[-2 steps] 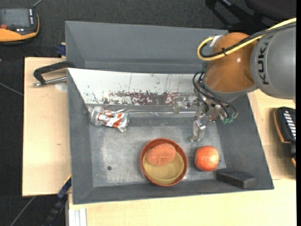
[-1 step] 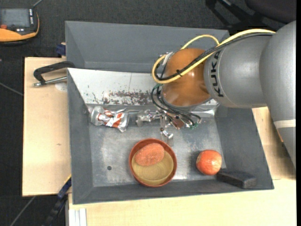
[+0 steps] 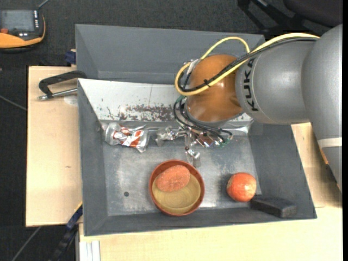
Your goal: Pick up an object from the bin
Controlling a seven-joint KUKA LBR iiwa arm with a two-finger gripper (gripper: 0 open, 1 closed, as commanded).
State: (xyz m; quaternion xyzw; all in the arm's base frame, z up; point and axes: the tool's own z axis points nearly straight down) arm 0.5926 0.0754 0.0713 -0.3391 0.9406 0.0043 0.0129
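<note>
My gripper (image 3: 191,152) hangs below the arm's orange cover, low over the middle of the bin near its back wall. There are silvery pieces there; whether they are its own metal fingers or foil, and whether it touches any foil, I cannot tell. Just in front of the gripper stands a red bowl (image 3: 151,189) with a pinkish round sponge-like thing (image 3: 174,178) resting in it.
A crumpled silver and red wrapper (image 3: 126,136) lies at the back left. A red-orange apple-like ball (image 3: 241,186) sits at the front right, with a black block (image 3: 273,205) beside it in the corner. The arm covers the bin's back right.
</note>
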